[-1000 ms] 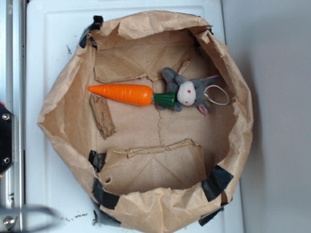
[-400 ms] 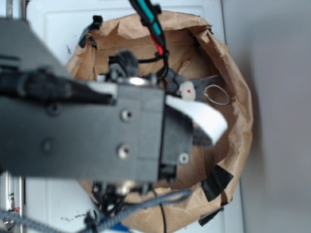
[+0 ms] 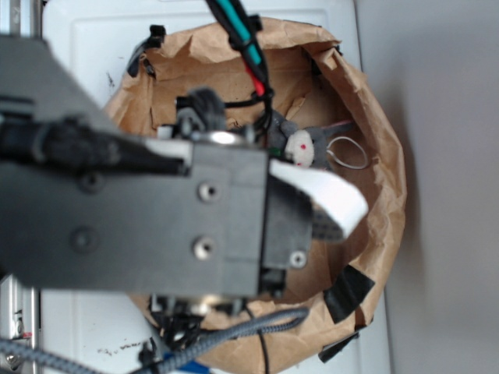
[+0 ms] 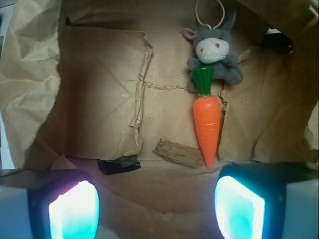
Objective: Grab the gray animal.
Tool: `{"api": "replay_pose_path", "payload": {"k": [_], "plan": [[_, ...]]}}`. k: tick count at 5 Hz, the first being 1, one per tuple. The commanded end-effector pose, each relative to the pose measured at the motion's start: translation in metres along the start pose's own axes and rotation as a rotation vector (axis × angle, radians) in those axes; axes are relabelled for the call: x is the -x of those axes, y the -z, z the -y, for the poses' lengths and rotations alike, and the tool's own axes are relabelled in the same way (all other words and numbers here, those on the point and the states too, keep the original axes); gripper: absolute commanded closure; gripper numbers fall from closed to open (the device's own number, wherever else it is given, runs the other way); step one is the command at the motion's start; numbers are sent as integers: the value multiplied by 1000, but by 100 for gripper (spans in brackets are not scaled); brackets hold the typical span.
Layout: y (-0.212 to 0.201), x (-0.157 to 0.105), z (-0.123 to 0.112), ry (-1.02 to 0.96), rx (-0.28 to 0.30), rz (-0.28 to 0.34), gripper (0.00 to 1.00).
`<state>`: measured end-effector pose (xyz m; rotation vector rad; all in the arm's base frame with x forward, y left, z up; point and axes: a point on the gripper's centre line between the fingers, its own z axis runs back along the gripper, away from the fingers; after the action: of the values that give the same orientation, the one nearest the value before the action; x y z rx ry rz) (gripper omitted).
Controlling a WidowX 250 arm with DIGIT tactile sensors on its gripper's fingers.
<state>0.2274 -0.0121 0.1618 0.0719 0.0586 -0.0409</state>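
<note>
At upper centre of your wrist view, the gray animal (image 4: 214, 55) lying in the paper bag (image 4: 89, 99), carrot (image 4: 207, 124) top touching it, your gripper (image 4: 157, 204) fingers spread wide, empty, well apart from it.

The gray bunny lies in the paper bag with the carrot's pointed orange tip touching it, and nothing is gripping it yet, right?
Not quite: it is the green top of the carrot that meets the gray bunny, as the wrist view shows; the pointed tip faces away. The rest holds: both lie in the paper bag, and the end effector is open, short of them.
</note>
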Motion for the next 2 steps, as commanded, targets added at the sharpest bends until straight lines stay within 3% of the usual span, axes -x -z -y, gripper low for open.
{"api": "replay_pose_path", "payload": {"k": [1, 2], "plan": [[21, -16, -31, -32, 47, 119, 0], [42, -29, -57, -23, 65, 136, 0]]}}
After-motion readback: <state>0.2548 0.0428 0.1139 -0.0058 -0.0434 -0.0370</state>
